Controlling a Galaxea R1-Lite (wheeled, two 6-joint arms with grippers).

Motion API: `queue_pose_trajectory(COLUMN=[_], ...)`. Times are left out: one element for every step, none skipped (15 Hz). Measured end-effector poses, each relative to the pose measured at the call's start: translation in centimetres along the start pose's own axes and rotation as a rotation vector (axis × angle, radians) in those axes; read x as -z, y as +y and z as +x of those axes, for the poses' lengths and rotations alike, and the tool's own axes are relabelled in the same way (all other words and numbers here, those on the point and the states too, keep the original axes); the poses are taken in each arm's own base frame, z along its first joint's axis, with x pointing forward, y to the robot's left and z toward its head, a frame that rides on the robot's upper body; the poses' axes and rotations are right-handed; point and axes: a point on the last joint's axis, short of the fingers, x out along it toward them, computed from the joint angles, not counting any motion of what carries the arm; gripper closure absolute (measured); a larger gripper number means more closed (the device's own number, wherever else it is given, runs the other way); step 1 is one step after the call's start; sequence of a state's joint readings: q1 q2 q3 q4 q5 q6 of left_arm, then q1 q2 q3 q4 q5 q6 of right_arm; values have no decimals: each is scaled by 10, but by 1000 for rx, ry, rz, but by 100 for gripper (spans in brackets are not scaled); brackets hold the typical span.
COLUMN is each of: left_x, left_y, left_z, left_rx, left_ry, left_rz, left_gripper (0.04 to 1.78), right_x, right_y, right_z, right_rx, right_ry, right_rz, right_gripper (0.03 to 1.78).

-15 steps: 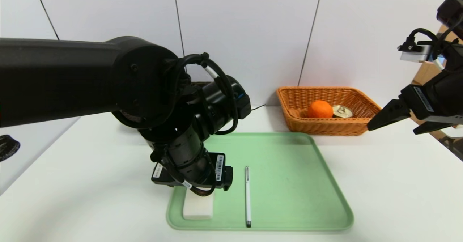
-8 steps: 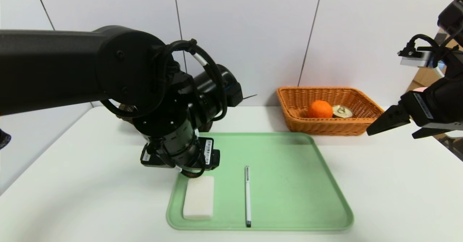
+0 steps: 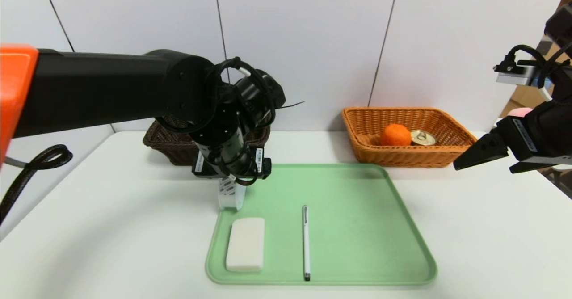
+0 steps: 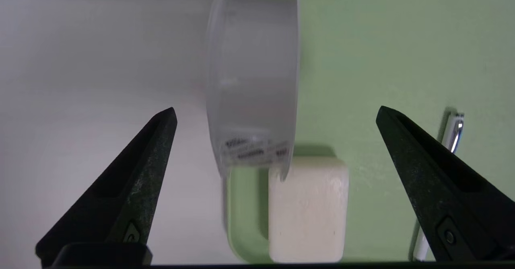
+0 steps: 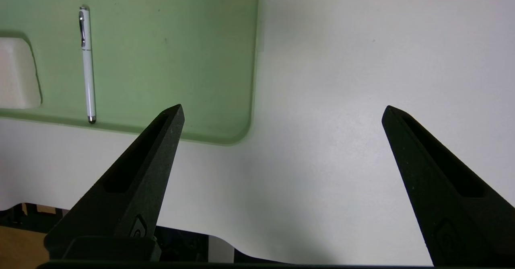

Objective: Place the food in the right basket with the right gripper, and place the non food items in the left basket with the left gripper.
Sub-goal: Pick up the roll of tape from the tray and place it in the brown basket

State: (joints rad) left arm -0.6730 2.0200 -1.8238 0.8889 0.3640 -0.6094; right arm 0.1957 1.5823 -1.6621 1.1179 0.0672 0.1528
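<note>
A white bar [image 3: 245,244] and a white pen [image 3: 305,241] lie on the green tray [image 3: 357,200]. A clear roll with a label [image 3: 230,194] sits at the tray's far left corner, just under my left gripper [image 3: 230,176]. In the left wrist view that gripper [image 4: 277,109] is open wide, with the roll [image 4: 253,72] between the black fingers [image 4: 132,188] and touching neither; the bar [image 4: 307,208] lies on the near side of it. The right basket [image 3: 402,158] holds an orange [image 3: 395,134] and a can [image 3: 422,137]. My right gripper [image 3: 483,169] hangs open and empty at the far right.
The dark left basket [image 3: 165,145] stands behind my left arm at the back of the white table. In the right wrist view the right gripper [image 5: 281,108] hovers over bare table near the front edge, beside the tray's corner [image 5: 237,136] and the pen [image 5: 87,68].
My left arm has drawn back from over the white bar to the tray's far left corner, uncovering the bar, the clear roll and the dark basket. The right gripper barely shifted.
</note>
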Motion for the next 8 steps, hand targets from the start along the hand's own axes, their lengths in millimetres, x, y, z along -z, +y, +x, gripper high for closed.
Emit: queue_pose_trajectory(left_x=[-3,-4,-6,-8,-8,-9,-9,-10], left_y=[-1,-2,-2,-1,-1,-1,0,1], left_z=[8,15,20,23,27,29,31,33], left_rx=[4,5,14,16,12,9,6,1], left_ry=[-4,7,20,29,35,38,40,43], left_rz=[3,3,-2,-3,2,12,19,25], left_gripper=[7,7,7,7,7,7,7,7], right_x=[0,0,0,0,0,0,0,0], right_y=[0,0,0,0,-1,-1,-1,-1], right_z=[0,0,0,0,1,1,3,6], right_rx=[0,0,0,0,1,2,2,1], right_ry=[0,0,1,1,3,6,8,3], right_rz=[0,0,1,1,2,3,2,1], right_gripper=[11,11,11,11,11,11,11,11])
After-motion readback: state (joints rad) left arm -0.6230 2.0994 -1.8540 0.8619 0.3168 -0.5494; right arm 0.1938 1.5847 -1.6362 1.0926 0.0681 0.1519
